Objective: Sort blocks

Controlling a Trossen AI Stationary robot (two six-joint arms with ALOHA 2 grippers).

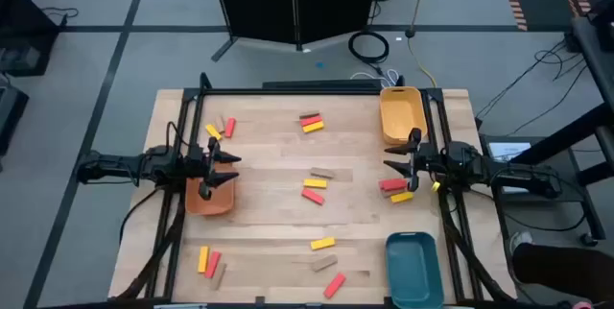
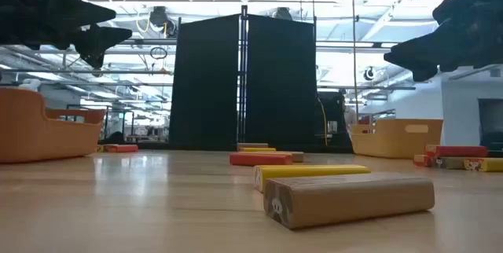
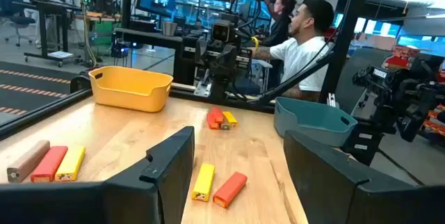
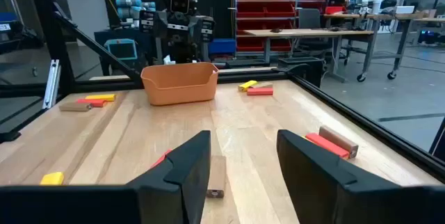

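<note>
Red, yellow and tan blocks lie flat in small groups on the wooden table: one group (image 1: 312, 122) at the far middle, one (image 1: 219, 129) at the far left, one (image 1: 315, 185) in the centre, one (image 1: 395, 189) by my right gripper, and others (image 1: 324, 263) near the front. My left gripper (image 1: 233, 167) is open and empty in the air, above the far rim of the orange tray (image 1: 209, 197). My right gripper (image 1: 389, 167) is open and empty in the air, just beyond the red and yellow blocks at the right. Both grippers hang high in the low view, the left (image 2: 102, 37) and the right (image 2: 413, 56).
A yellow tray (image 1: 401, 114) stands at the far right and a teal tray (image 1: 413, 266) at the near right. A black frame borders the table. In the left wrist view a seated person (image 3: 306, 43) shows beyond the table's right side.
</note>
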